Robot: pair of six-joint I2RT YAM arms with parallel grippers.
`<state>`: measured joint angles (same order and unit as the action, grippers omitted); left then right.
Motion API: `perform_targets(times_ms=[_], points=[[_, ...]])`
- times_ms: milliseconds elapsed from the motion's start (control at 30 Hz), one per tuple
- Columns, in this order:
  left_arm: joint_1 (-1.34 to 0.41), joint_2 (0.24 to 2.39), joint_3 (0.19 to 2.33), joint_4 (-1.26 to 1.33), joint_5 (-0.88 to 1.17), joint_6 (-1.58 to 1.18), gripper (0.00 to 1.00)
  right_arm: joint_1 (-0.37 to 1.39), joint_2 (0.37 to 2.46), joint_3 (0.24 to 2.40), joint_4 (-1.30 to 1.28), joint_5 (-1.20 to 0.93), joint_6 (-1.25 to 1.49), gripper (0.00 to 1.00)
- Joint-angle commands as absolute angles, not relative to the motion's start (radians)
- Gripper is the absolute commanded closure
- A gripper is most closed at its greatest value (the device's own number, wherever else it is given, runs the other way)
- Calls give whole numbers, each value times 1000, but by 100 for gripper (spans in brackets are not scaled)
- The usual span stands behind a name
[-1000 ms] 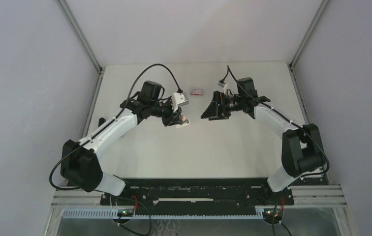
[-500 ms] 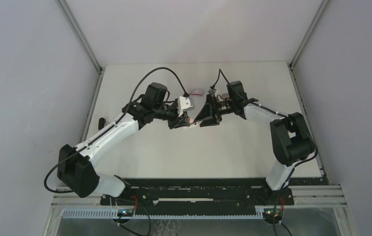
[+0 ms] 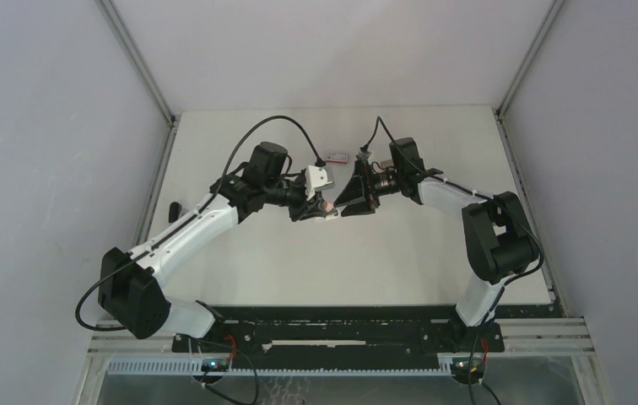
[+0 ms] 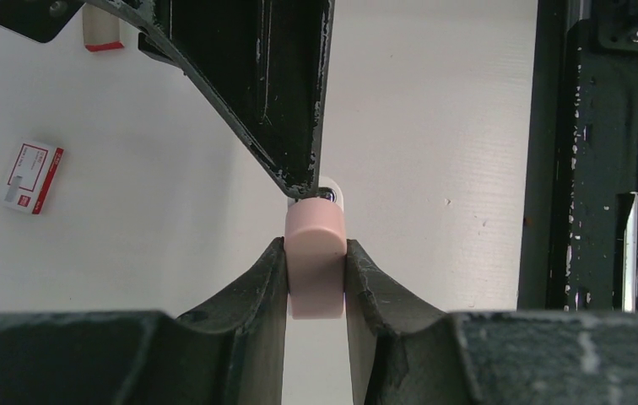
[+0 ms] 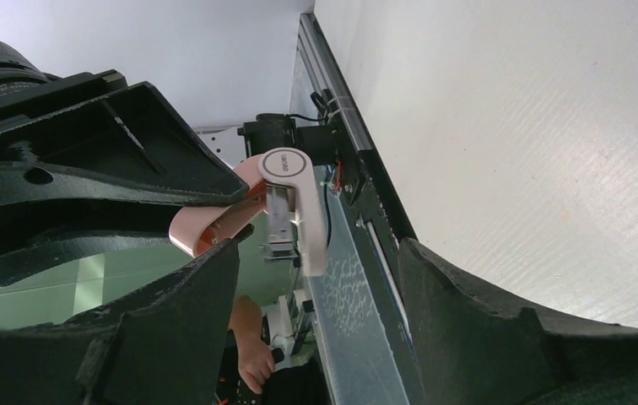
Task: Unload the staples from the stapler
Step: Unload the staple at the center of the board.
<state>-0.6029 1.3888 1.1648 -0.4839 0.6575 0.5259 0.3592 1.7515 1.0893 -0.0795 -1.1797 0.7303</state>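
Over the table (image 3: 400, 253), left pincer (image 4: 316, 246) clenched on stapler (image 4: 316, 283); right pincer (image 5: 316, 251), agape, now nearer.

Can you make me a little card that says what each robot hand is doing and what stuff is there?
left hand: shut on the pink stapler, held up off the table
right hand: open, one finger on each side of the stapler's white end
staples: none to be seen
red-and-white box: lying flat on the table, apart from both hands
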Motion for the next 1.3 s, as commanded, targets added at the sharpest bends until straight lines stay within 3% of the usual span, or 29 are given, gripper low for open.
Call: perform_targets(times_ms=[0, 600, 1267], points=[[-612, 1373, 1150, -435, 661, 525, 100, 348, 1736, 1085, -25, -1194, 755, 31], [-615, 1385, 1150, -430, 650, 523, 100, 407, 1762, 1083, -7, -1223, 762, 39], [-629, 1407, 1150, -442, 663, 529, 100, 412, 1766, 1083, 15, -1236, 779, 64]])
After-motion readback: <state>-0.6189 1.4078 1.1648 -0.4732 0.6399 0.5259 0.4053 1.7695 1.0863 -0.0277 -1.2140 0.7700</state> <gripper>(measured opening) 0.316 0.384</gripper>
